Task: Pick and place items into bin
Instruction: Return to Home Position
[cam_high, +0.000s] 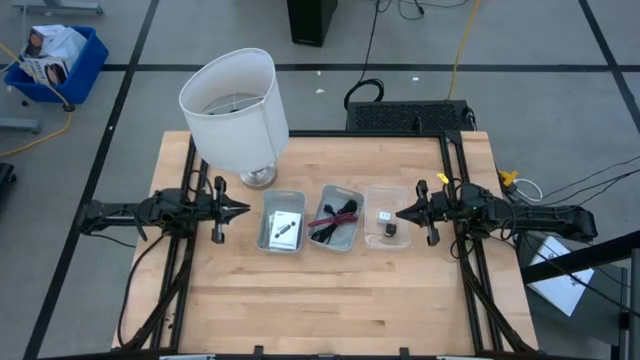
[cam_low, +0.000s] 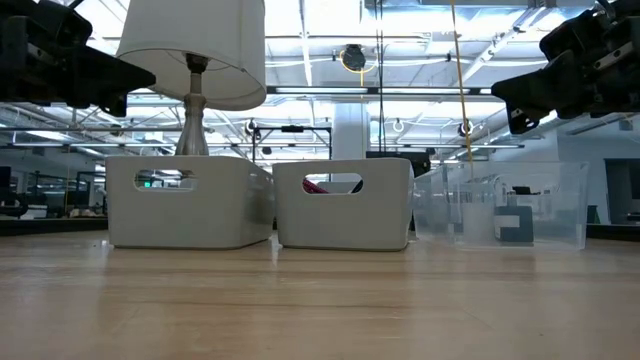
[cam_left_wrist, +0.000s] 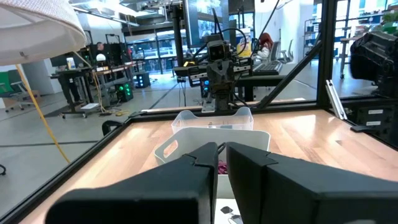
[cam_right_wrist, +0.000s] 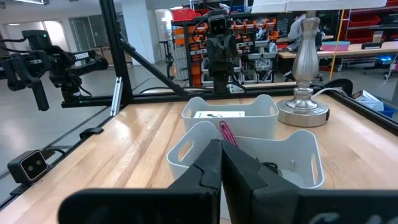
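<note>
Grey floor (cam_high: 560, 60), bright ceiling lights (cam_low: 300, 40)

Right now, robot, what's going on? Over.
Left gripper part open, right gripper shut, both empty, outside the bins. White square packet in left gray plastic bin; black and magenta coiled cables in middle gray bin. Nothing in the way.

No text, label, brand or number can be read in any view. The white packet (cam_high: 285, 229) lying in the left gray bin (cam_high: 283, 194) carries a black print, too small to make out from above; the right wrist view shows the same print as dark specks only. Printed packages in a blue crate (cam_high: 88, 62) on the floor and a white sheet (cam_high: 558, 283) beside the table are equally illegible.
</note>
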